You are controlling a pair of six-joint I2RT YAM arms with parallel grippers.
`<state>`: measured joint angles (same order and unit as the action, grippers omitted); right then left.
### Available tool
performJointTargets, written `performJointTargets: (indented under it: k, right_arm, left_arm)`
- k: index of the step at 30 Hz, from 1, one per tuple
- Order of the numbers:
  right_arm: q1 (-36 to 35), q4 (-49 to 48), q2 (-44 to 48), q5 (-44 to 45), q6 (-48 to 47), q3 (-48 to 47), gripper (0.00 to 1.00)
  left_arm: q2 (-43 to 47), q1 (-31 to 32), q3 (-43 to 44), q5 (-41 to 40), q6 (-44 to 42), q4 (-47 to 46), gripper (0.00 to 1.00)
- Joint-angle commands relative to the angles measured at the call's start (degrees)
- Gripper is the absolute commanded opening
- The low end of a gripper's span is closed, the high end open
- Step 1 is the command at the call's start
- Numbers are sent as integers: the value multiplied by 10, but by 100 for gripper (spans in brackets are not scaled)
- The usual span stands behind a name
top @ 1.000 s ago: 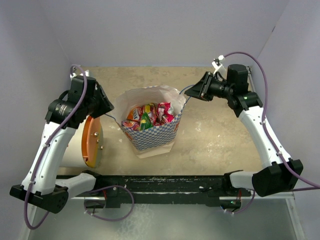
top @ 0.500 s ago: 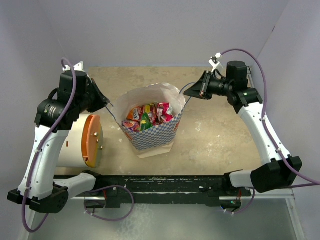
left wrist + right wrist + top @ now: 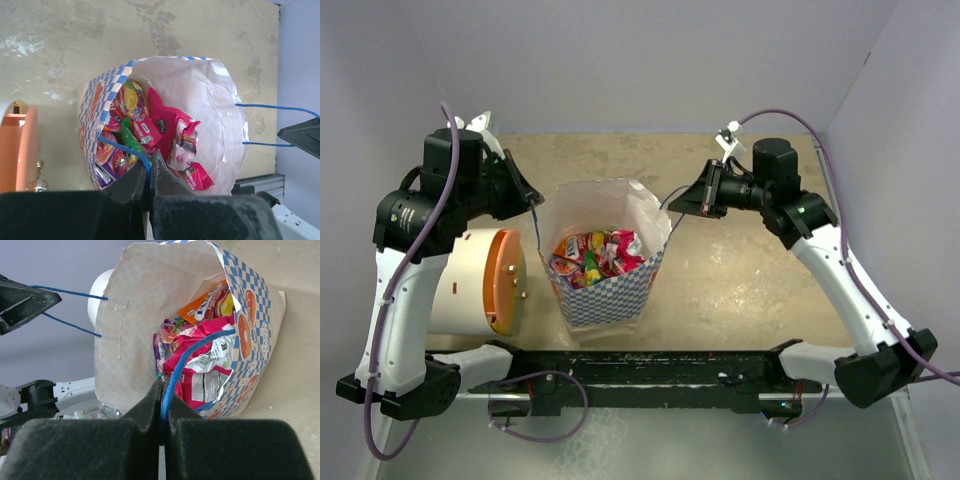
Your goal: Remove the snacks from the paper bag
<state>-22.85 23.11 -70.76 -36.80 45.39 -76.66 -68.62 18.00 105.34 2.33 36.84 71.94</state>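
The white paper bag (image 3: 605, 290) with its blue-and-white checkered band hangs between the arms, mouth open. Several bright snack packets (image 3: 592, 252) fill it, red, pink, orange, green and purple; they also show in the left wrist view (image 3: 150, 127) and the right wrist view (image 3: 207, 370). My left gripper (image 3: 533, 197) is shut on the bag's left blue cord handle (image 3: 125, 150). My right gripper (image 3: 682, 203) is shut on the right blue cord handle (image 3: 192, 357). The bag (image 3: 220, 115) is held up by both handles.
A white cylinder with an orange lid (image 3: 502, 282) lies on its side to the left of the bag. The tan tabletop (image 3: 750, 290) is bordered by grey walls at the back and sides. A black rail (image 3: 650, 365) runs along the near edge.
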Motion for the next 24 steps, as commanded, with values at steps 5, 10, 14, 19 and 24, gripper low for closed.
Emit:
performJointTargets:
  k: [5, 10, 14, 19, 24]
  right_arm:
    - [4, -2, 69, 23, -1, 17, 0]
    - [4, 10, 65, 18, -25, 13, 0]
    - [3, 8, 26, -5, -36, -18, 0]
    - [1, 38, -39, -8, -63, -113, 0]
    - [-8, -9, -49, -11, -33, -86, 0]
  left_arm:
    - [16, -4, 53, 53, -34, -147, 0]
    - [-18, -4, 92, 56, -51, -174, 0]
    - [-44, -5, 126, 58, -66, -206, 0]
    - [-77, -4, 174, 58, -83, -240, 0]
    - [-64, -4, 140, 72, -100, -264, 0]
